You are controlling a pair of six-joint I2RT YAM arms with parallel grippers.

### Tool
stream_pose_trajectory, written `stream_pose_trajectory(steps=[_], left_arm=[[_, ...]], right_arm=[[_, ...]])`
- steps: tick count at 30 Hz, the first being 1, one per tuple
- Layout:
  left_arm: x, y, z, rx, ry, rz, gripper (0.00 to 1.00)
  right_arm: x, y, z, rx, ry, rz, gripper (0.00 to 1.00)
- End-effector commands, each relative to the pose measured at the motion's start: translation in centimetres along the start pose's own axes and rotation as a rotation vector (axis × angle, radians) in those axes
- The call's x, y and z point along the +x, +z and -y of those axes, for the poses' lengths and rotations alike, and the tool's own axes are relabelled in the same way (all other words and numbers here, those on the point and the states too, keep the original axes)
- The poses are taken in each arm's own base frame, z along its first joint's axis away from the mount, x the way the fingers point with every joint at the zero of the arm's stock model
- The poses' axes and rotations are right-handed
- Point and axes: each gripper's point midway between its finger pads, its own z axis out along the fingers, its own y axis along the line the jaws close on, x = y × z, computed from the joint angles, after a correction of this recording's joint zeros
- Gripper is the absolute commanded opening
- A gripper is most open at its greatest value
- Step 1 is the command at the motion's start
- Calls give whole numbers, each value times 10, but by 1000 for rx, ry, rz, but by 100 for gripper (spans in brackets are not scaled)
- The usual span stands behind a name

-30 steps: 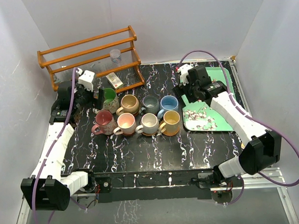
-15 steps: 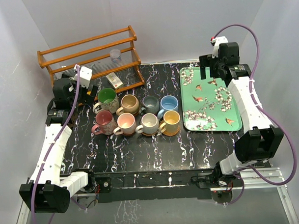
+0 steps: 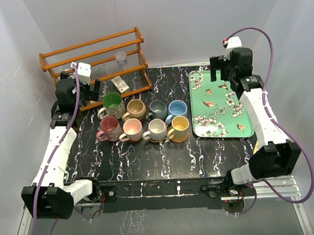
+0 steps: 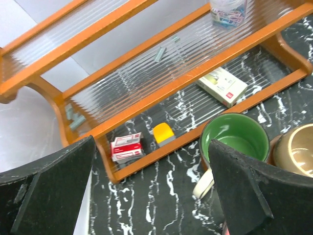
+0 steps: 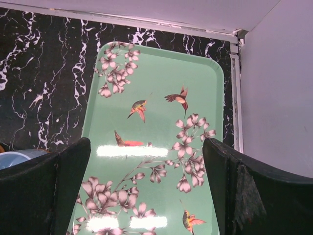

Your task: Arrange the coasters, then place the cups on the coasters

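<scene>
Far left: left gripper (image 4: 151, 147), jaws spread wide, nothing between them. Hangs raised, looking down on the near rail of an orange wooden rack with ribbed clear shelves (image 3: 93, 51).

On the rack:
- small clear plastic cup of coloured paper clips (image 4: 227, 10), on a ribbed shelf
- red-and-white staple box (image 4: 126, 147), small yellow block (image 4: 163, 133) and white cardboard box (image 4: 222, 85), along the bottom level

Next, on the black white-veined marble table (image 3: 148, 159): eight handled ceramic mugs, close together in two rows of four, just right of the left gripper.
- Back row, left to right: green mug (image 3: 113, 102), tan mug (image 3: 136, 109), grey-blue mug (image 3: 158, 109), blue mug (image 3: 178, 108).
- Front row: maroon mug (image 3: 110, 127), pink mug (image 3: 132, 129), cream mug (image 3: 157, 129), yellow mug (image 3: 179, 128).

Under the yellow mug, edge of a brown round wooden coaster (image 3: 177, 141) peeking out; another such edge under the cream mug. Remaining coasters covered by mugs; cannot tell them apart.

Right of the mugs: mint-green rectangular tray printed with blossoms and hummingbirds (image 5: 166, 68). Lies flat, near the blue and yellow mugs but not touching.

Far right: right gripper (image 5: 145, 147), jaws spread wide, gripping nothing. Hovers over the tray's far end.
</scene>
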Motion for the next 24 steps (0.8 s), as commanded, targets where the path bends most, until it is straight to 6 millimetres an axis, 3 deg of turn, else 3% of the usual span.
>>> stream_pose_trajectory(steps=[1,6,12,24], left_arm=[[-13,4,5,5,-156,78,99],[-1,9,8,-12,-240,47,99],[3,3,9,16,-220,19,99],[1,-15,15,82,-283,48,99]], right_arm=[[-40,-21,4,13,21,237,98],[-26,-25,-4,-17,29,298,98],[-6,-30,-14,-55,51,340,98],[13,-47,-10,-97,32,348,98]])
